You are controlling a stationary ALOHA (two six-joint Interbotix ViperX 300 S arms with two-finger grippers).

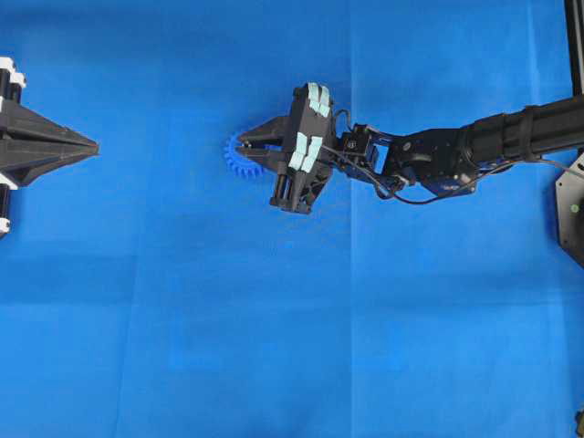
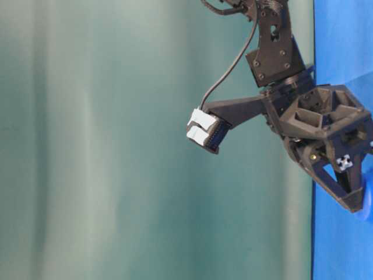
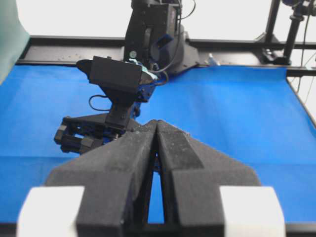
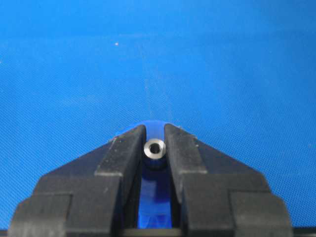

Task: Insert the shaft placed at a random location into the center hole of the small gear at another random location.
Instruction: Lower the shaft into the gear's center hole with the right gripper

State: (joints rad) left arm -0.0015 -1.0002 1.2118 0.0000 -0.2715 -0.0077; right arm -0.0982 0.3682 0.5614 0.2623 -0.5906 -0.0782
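Silvery shaft (image 4: 154, 148) sits pinched in my right claw (image 4: 155, 143), directly over the small gear (image 1: 239, 157) at the surface's eleven o'clock from center. I hold still, keeping it vertical above the hidden center hole. Left claw (image 3: 157, 129) rests pressed together.

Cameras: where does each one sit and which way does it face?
Overhead: above, looking down; both arms, right gripper over gear.
Table-level: cloth edge, rotated view; right gripper.
Left wrist: along shut left gripper toward right arm.
Right wrist: along jaws clamping shaft, gear below.
Shared: right gripper at gear.
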